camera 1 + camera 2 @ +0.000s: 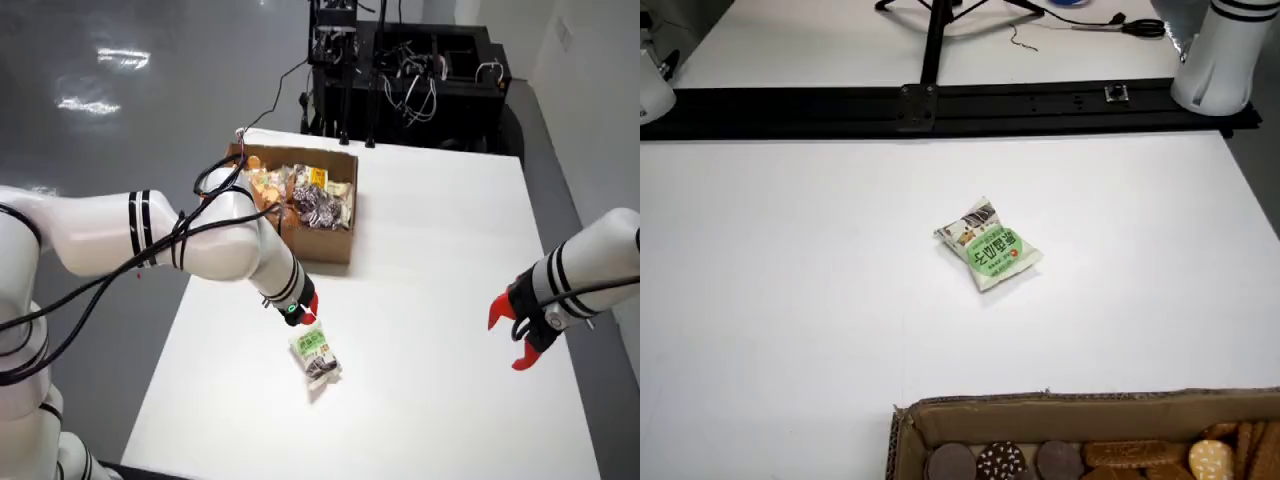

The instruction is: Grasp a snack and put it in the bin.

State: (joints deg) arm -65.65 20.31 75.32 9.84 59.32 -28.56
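Near the centre of the high view, 1 small green-and-white foil snack packet [316,354] lies flat on the white table [440,300] — the red-tipped gripper [300,308] hangs just above its upper end, jaw state impossible to tell, seemingly poised to grasp. Just above it in frame, the snack-filled brown cardboard box [320,243] stands near — presumably the bin.

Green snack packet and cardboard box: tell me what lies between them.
Only bare white table lies between the green snack packet and the cardboard box, seen in the low view facing the arms.
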